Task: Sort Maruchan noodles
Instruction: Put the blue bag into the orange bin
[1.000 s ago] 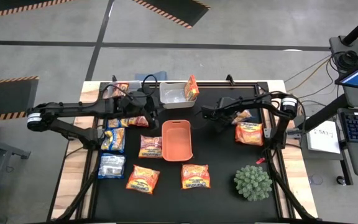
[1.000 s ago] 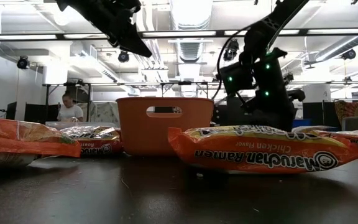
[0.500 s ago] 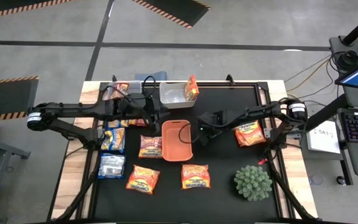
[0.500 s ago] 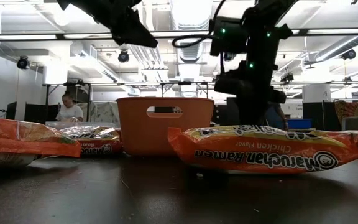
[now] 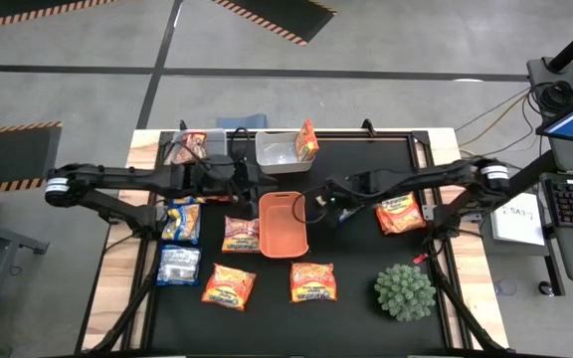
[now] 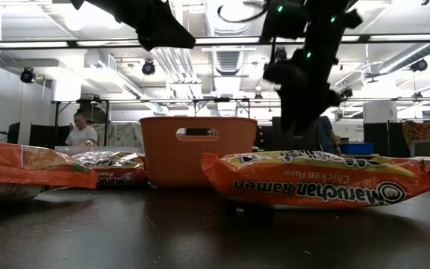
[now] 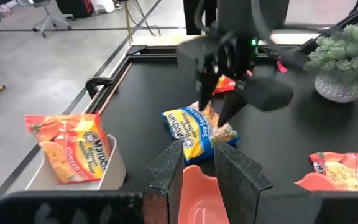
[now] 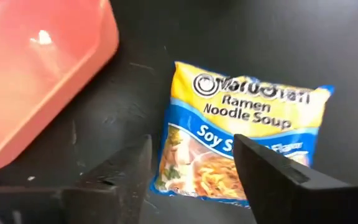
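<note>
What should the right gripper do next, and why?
Probably back away, having just put the packet down. The right gripper hangs open over the blue-and-yellow soy sauce packet, its fingers straddling one end. The packet lies flat on the mat beside the orange tray, not in it.

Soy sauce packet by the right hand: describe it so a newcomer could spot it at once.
Find the orange tray in the middle of the black mat. Just off its right-arm side, under the open right hand, one flat packet lies on the mat. It is blue and yellow, while the other packets on that side of the tray are orange-red.
</note>
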### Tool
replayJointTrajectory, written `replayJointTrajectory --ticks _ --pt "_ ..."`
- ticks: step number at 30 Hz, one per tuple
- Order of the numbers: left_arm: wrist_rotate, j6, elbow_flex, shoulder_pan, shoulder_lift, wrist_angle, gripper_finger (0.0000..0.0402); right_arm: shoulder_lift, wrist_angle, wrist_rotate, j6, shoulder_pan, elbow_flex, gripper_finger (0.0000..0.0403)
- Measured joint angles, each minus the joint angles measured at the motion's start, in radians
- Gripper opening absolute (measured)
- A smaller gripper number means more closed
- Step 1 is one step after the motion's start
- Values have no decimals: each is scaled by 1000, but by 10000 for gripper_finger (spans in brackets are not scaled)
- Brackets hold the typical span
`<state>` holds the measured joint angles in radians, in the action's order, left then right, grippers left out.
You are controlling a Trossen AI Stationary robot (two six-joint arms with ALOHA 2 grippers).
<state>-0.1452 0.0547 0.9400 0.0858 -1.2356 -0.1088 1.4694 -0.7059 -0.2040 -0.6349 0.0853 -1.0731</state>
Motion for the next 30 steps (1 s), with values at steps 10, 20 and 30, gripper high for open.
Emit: replayJointTrajectory --ticks 10,20,30 --pt "44 -13 20 -16 -185 192 75 -271 88 -43 34 27 185 261" --pt "58 -13 147 -18 -394 201 75 -450 329 2 -29 105 451 263" --pt "58 -11 252 -24 -578 205 75 -492 328 -2 -48 132 511 263"
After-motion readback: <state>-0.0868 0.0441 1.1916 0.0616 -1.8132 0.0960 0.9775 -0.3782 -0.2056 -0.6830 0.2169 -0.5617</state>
